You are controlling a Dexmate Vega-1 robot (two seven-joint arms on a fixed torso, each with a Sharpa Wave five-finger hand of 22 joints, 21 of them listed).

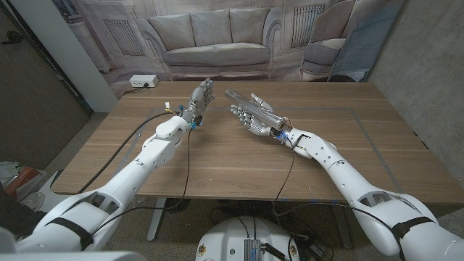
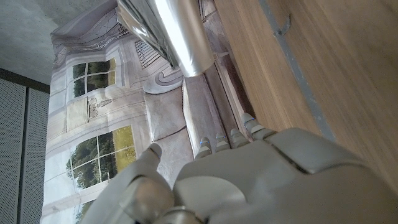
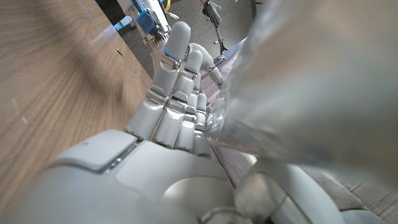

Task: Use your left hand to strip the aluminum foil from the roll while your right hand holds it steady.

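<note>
I grip the foil roll (image 1: pixel 247 104) with my right hand (image 1: pixel 251 118) near the table (image 1: pixel 217 167) far edge; my left hand (image 1: pixel 199 98) stands beside it, fingers apart, holding nothing.

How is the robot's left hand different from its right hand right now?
The right robot hand holds the foil roll; the left robot hand holds nothing. The left hand stands apart from the roll, fingers up and open, while the right hand's fingers lie along the roll. Both are pale grey and hover over the wooden table.
</note>
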